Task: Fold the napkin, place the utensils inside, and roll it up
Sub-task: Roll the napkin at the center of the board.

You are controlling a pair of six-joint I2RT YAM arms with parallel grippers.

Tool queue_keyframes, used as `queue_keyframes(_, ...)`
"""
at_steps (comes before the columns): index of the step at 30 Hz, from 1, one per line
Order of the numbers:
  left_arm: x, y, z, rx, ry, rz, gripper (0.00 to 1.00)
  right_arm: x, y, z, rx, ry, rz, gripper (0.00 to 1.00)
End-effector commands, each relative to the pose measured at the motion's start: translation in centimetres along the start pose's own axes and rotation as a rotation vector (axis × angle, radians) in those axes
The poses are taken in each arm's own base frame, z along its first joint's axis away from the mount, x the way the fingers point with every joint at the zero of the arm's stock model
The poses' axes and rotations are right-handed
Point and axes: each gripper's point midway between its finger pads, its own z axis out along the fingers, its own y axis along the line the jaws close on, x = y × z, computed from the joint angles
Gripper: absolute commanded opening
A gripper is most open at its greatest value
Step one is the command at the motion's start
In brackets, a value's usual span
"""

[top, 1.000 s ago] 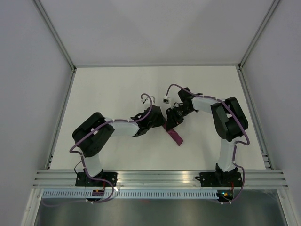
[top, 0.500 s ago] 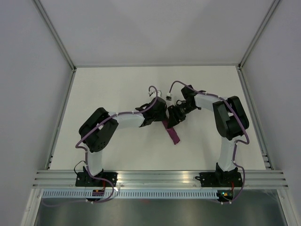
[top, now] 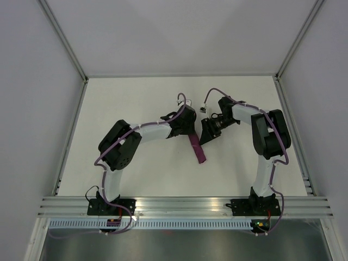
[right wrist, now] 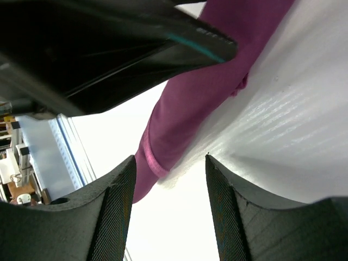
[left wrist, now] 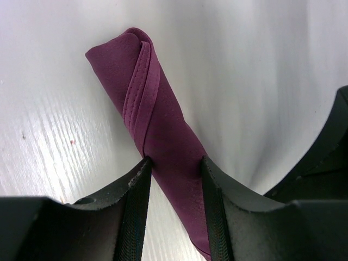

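Both left fingers point(left wrist: 138, 212) clamp rolled napkin point(top: 198, 152), left arm point(top: 147, 132) reaching rightward (right fingers point(right wrist: 111, 217) spread beside it).

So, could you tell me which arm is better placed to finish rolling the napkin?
Left. The left hand has a finger against each side of the rolled napkin. The right hand is open, with the napkin beyond its fingers, not between them.

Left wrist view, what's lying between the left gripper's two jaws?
The rolled napkin lies between the jaws of the left gripper, touching both, on the white table; the left wrist view shows it.
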Motion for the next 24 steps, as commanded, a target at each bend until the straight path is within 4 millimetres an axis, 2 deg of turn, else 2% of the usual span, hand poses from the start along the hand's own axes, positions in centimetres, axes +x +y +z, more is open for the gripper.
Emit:
queue_keyframes(1, 0.1, 0.6, 0.9, -0.013, 0.058, 0.081, 0.46, -1.7, 0.9, -1.3, -0.056, -0.048, -0.035, 0.60)
queue_keyframes(5, -0.7, 0.6, 1.8, -0.015, 0.070, 0.107, 0.46, -2.8, 0.9, -2.8, -0.054, -0.095, -0.046, 0.60)
queue_keyframes(6, -1.5, 0.2, 1.8, -0.005, 0.058, 0.110, 0.46, -3.1, 1.0, -3.2, -0.053, -0.109, -0.052, 0.60)
queue_keyframes(7, -1.1, 0.4, 2.3, -0.011, 0.077, 0.125, 0.46, -3.4, 0.9, -3.8, -0.053, -0.127, -0.052, 0.60)
queue_keyframes(10, -2.0, 0.1, 2.5, -0.003, 0.073, 0.154, 0.45, -4.2, 0.9, -5.2, -0.051, -0.173, -0.061, 0.60)
queue_keyframes(11, -1.7, 0.2, 2.9, -0.006, 0.084, 0.163, 0.46, -4.4, 0.9, -5.6, -0.051, -0.185, -0.061, 0.60)
queue_keyframes(12, -2.6, -0.1, 2.9, 0.003, 0.070, 0.170, 0.46, -4.6, 0.9, -5.9, -0.052, -0.196, -0.064, 0.60)
queue_keyframes(19, -3.9, -0.5, 3.2, 0.014, 0.070, 0.275, 0.46, -5.3, -0.1, -8.9, -0.050, -0.283, -0.041, 0.60)
queue_keyframes(24, -4.6, -0.7, 2.7, 0.018, 0.058, 0.309, 0.47, -5.5, 0.1, -9.9, -0.065, -0.298, -0.045, 0.60)
